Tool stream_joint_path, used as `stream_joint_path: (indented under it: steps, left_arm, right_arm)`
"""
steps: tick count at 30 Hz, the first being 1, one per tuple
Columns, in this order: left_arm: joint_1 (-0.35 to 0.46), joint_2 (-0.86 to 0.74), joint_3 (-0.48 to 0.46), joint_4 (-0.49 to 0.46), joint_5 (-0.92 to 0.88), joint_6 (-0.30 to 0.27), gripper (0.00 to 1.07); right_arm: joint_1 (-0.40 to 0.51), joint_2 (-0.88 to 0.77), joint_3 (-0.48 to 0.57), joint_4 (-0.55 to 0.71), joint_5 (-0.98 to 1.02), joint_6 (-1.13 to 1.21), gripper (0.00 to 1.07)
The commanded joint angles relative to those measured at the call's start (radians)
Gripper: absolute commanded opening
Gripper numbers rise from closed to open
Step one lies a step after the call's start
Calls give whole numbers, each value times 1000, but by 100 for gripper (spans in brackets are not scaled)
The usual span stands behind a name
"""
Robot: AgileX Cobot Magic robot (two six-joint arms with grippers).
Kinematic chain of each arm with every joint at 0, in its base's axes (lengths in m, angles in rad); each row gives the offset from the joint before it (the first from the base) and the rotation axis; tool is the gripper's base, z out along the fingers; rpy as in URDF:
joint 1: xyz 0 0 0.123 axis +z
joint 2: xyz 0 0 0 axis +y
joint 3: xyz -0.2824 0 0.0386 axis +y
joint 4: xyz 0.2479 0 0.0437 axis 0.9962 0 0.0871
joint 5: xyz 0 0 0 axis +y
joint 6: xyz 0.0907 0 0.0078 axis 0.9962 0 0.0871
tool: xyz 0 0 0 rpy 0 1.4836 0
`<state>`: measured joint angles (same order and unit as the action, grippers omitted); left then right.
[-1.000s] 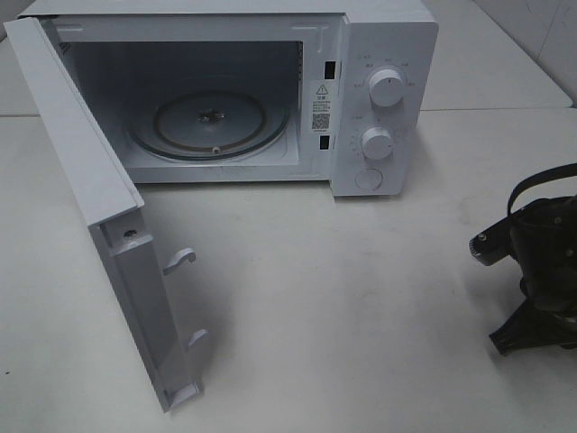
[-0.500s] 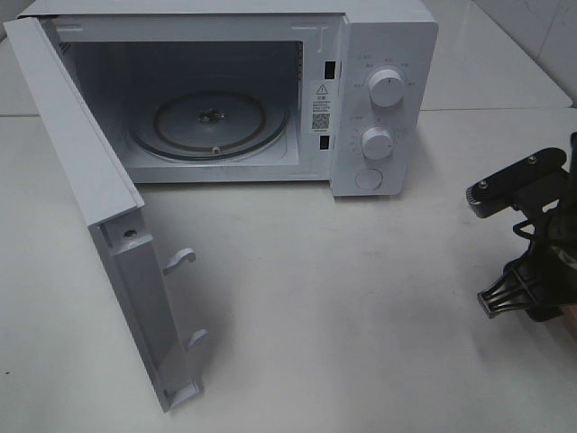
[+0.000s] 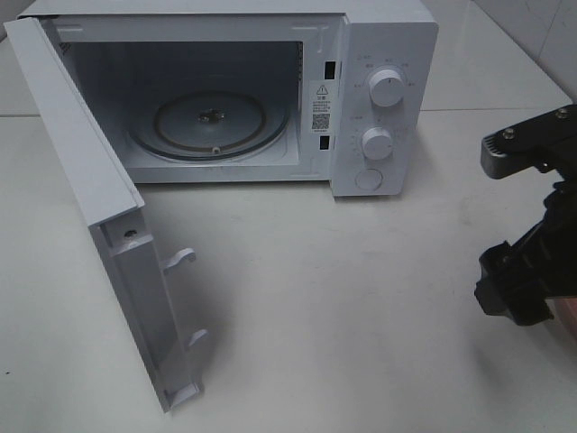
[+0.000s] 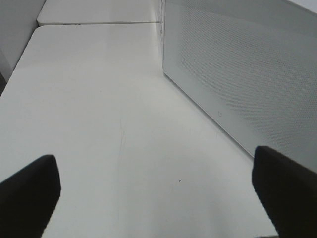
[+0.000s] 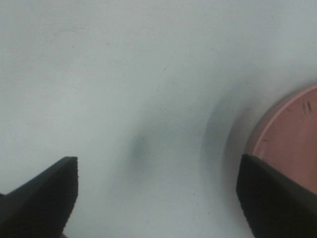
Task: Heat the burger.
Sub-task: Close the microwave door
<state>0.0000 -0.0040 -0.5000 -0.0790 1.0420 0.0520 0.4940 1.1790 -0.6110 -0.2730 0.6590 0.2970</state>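
The burger is out of view in all three views. A flat pink plate [image 5: 292, 144] shows only as a curved edge in the right wrist view, just beyond one finger of my right gripper [image 5: 158, 203]. That gripper stands open over bare white table with nothing between its fingers. In the high view the right gripper [image 3: 516, 287] hangs at the far right edge. My left gripper [image 4: 156, 198] is open and empty, beside the perforated face of the microwave door [image 4: 247, 74].
A white microwave [image 3: 383, 99] stands at the back with its door [image 3: 99, 207] swung wide open to the left. Its glass turntable [image 3: 209, 122] is bare. White table [image 3: 343, 298] stretches between the microwave and the right arm.
My right gripper has opened from nearly shut to wide. The right arm has turned and its wrist bracket has risen at the right edge. The left gripper stays open.
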Motion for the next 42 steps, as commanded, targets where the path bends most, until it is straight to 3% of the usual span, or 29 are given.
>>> stream_joint_path:
  steps: [1,21,35,42]
  left_arm:
    - [1,-20,3,-6,-4,-8,100]
    - [1,-20,3,-6,-4,-8,100]
    - [1,-20,3,-6,-4,-8,100]
    - [1,-20,3,-6,-4,-8,100]
  right_arm:
    - [-2,-100,-4,73,92,-82,82]
    - [-2,-581,-4,128,442,-95,76]
    - [-6,-863,52,122,447,-126,76]
    - [-142,-949,98,128,376,-181,76]
